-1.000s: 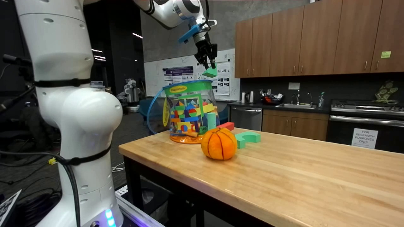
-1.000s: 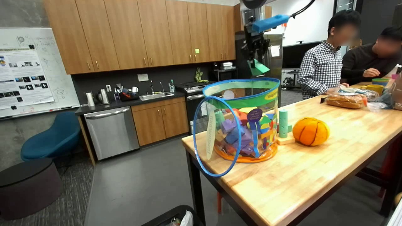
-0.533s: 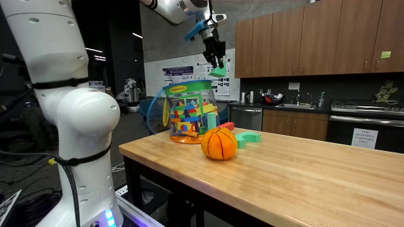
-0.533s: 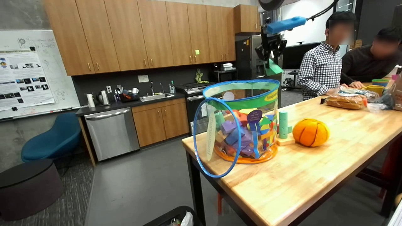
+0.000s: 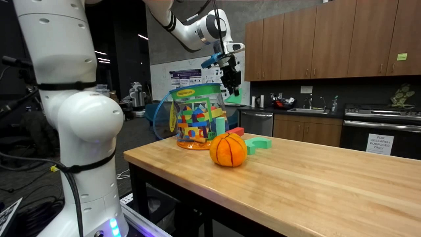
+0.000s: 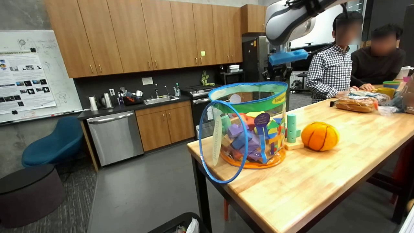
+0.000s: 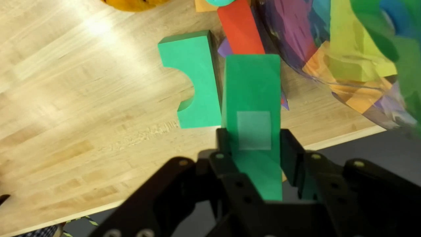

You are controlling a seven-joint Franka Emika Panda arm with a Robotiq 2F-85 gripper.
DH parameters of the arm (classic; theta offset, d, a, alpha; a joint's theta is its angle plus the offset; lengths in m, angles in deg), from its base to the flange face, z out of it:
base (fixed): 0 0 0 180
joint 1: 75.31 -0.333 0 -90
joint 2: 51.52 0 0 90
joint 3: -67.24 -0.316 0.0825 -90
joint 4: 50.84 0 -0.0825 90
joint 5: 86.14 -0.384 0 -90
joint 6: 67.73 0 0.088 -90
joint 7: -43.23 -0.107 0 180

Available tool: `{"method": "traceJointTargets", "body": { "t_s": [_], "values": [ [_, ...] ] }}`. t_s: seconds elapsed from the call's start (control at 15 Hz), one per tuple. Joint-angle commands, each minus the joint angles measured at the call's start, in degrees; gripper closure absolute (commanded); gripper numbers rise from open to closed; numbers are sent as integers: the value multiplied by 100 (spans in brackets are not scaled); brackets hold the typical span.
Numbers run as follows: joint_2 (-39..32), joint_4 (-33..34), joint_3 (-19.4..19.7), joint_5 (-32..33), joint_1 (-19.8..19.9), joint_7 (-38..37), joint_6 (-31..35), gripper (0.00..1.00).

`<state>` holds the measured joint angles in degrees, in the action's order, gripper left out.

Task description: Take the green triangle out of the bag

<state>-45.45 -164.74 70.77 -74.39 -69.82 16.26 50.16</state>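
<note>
My gripper (image 5: 235, 91) is shut on the green triangle (image 5: 236, 97), a wedge-shaped block. In the wrist view the gripper (image 7: 252, 140) has one finger on each side of the triangle (image 7: 253, 85). The see-through bag (image 5: 197, 92) with its green rim stands open on the table, full of coloured blocks; it also shows in an exterior view (image 6: 252, 105) and at the right of the wrist view (image 7: 292, 29). The triangle is outside the bag, beside its rim and above the table. In an exterior view the gripper (image 6: 277, 76) is partly behind the rim and the triangle is hidden.
Beside the bag on the table (image 5: 312, 184) lie a green arch block (image 7: 200, 79), a red block (image 7: 241, 28) and an upright green cylinder (image 6: 291, 127). An orange ball (image 5: 228, 150) sits in front of them. Two people stand at the table's far end (image 6: 333, 64).
The gripper, holding the triangle, has moved from above the bag's rim to beside it and come down. The bag, ball and loose blocks have not moved.
</note>
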Motion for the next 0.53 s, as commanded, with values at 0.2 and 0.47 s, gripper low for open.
{"method": "traceJointTargets", "body": {
  "t_s": [0.2, 0.47],
  "values": [
    [-619, -32, -31, 13, -67, -366, 475, 85],
    [-954, 32, -56, -97, -194, -256, 464, 85]
  ]
}}
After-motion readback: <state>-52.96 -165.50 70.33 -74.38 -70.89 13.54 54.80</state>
